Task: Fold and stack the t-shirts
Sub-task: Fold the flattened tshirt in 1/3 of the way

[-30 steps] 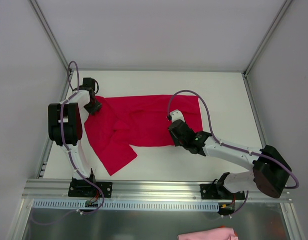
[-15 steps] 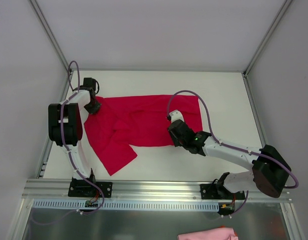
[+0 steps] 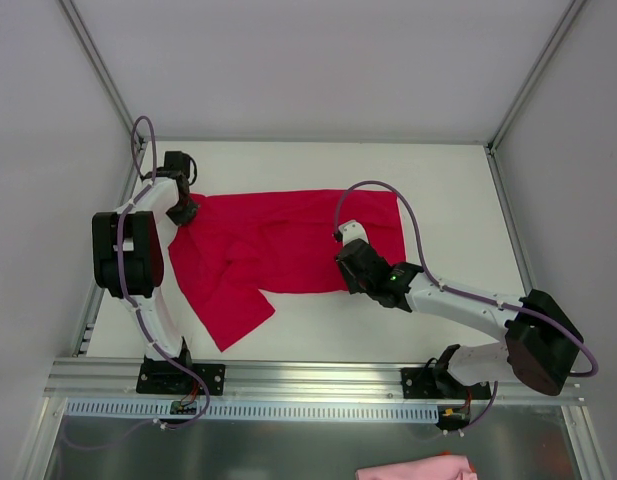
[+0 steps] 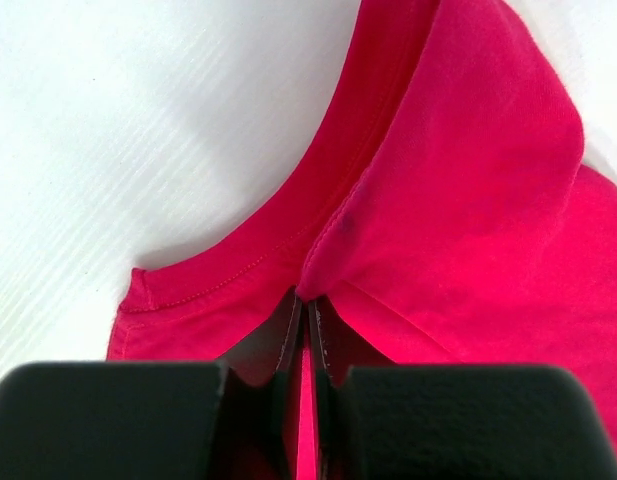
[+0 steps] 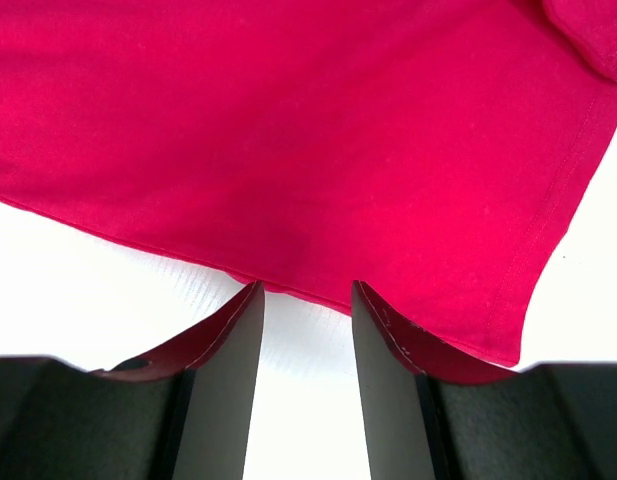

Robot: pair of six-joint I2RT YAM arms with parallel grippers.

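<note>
A crimson t-shirt (image 3: pixel 288 245) lies spread on the white table (image 3: pixel 448 180), with one part trailing toward the near left. My left gripper (image 3: pixel 183 212) sits at the shirt's far left corner. In the left wrist view the gripper (image 4: pixel 306 302) is shut on a raised fold of the t-shirt (image 4: pixel 468 200) beside the curved collar hem. My right gripper (image 3: pixel 348 264) is at the shirt's near edge. In the right wrist view it (image 5: pixel 303 298) stands open, its fingertips (image 5: pixel 243 320) just at the hem of the t-shirt (image 5: pixel 288 120), with bare table between them.
A pink cloth (image 3: pixel 413 468) lies on the metal shelf below the rail (image 3: pixel 318 378) at the near edge. Frame posts run along the table's left (image 3: pixel 108 90) and right (image 3: pixel 513 110) sides. Bare table lies behind and right of the shirt.
My left gripper has closed on the shirt's fold at the far left corner, and that arm has shifted slightly. The right arm and the shirt have stayed put.
</note>
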